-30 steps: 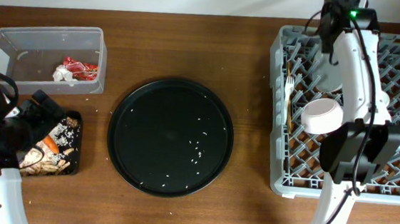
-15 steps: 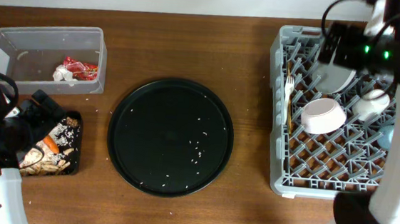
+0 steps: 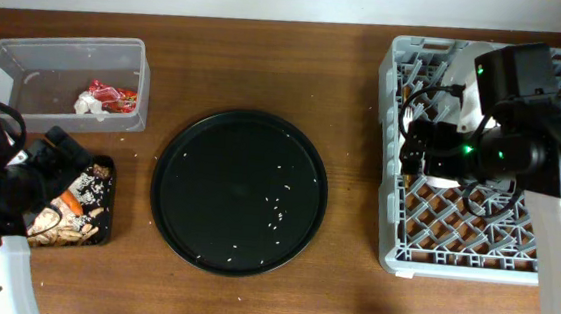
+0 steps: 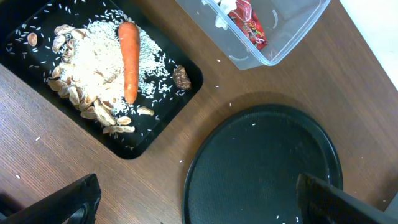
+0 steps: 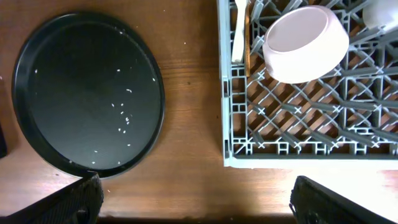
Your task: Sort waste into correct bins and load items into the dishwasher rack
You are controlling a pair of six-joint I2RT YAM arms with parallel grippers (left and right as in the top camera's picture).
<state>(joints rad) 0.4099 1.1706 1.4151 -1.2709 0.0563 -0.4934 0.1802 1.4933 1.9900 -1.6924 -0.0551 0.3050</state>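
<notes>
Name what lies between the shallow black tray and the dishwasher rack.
The overhead view shows the round black tray, flecked with rice grains, between the shallow black tray and dishwasher rack.

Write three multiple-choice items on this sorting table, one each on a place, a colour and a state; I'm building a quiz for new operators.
1. The large round black tray holds:
A. a stack of plates
B. only scattered rice grains
C. a lid

2. The round bowl in the grey plastic grid rack is:
A. pinkish
B. bright green
C. black

3. The small orange carrot lies:
A. on the round tray
B. in the rack
C. on white rice in the shallow black rectangular tray

Answers:
1 B, as the overhead view shows only small white specks on its dark surface.
2 A, as the right wrist view shows a pale pink bowl on the grid.
3 C, as the left wrist view shows it on the rice heap.
</notes>
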